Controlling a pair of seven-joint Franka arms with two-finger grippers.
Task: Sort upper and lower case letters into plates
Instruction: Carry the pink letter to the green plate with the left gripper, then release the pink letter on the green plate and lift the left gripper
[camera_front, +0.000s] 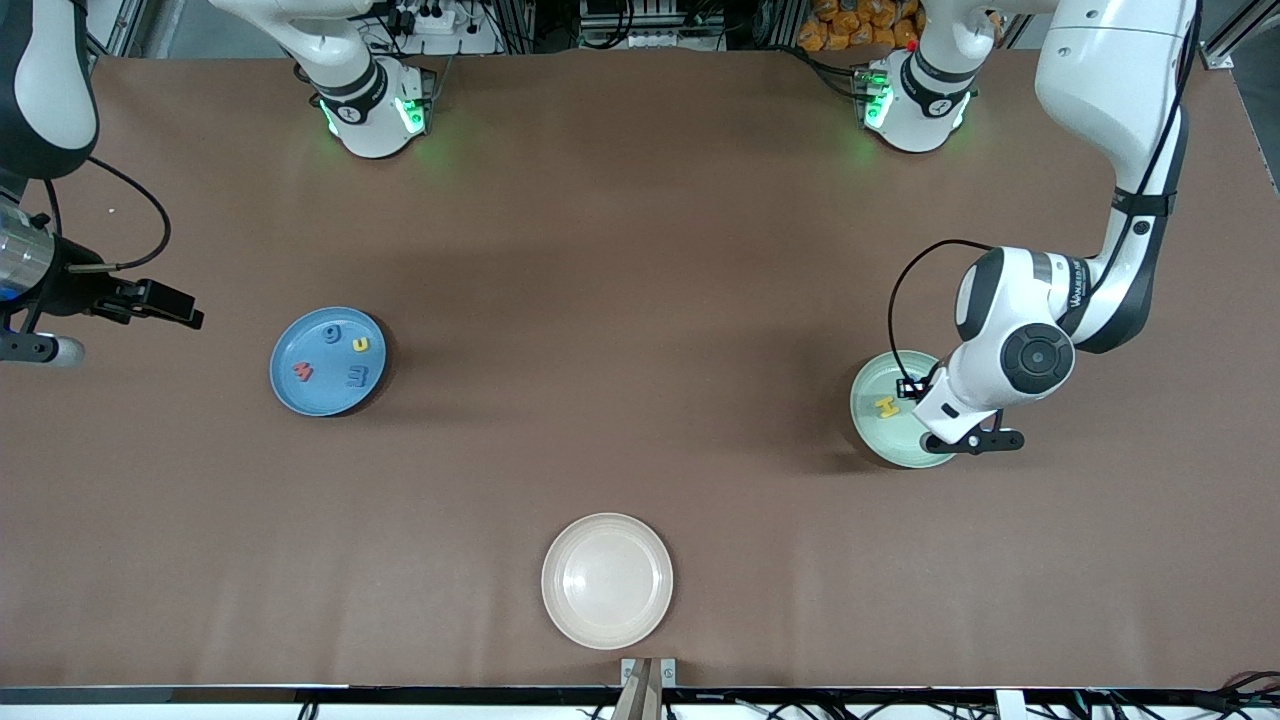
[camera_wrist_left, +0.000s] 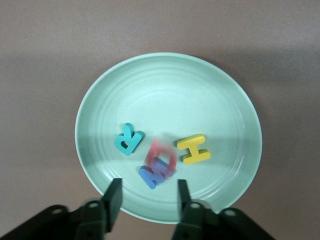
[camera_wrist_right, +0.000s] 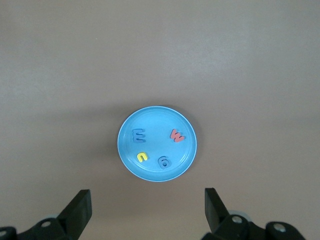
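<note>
The mint green plate (camera_wrist_left: 165, 85) (camera_front: 875, 430) holds a teal R (camera_wrist_left: 129, 139), a yellow H (camera_wrist_left: 194, 149) (camera_front: 886, 406), and a blurred blue letter (camera_wrist_left: 155, 175) lying against a blurred red letter (camera_wrist_left: 162, 154). My left gripper (camera_wrist_left: 148, 189) hangs over this plate, open, with nothing between its fingers. The blue plate (camera_front: 290, 390) (camera_wrist_right: 130, 165) holds a blue g (camera_front: 333, 331), a yellow u (camera_front: 362, 344), a blue m (camera_front: 356, 376) and a red letter (camera_front: 303, 371). My right gripper (camera_wrist_right: 147, 200) waits open high above the table, beside the blue plate.
A cream plate (camera_front: 607, 580) with nothing in it lies near the table's front edge, midway between the arms. The left arm's wrist (camera_front: 1010, 360) covers part of the mint plate in the front view.
</note>
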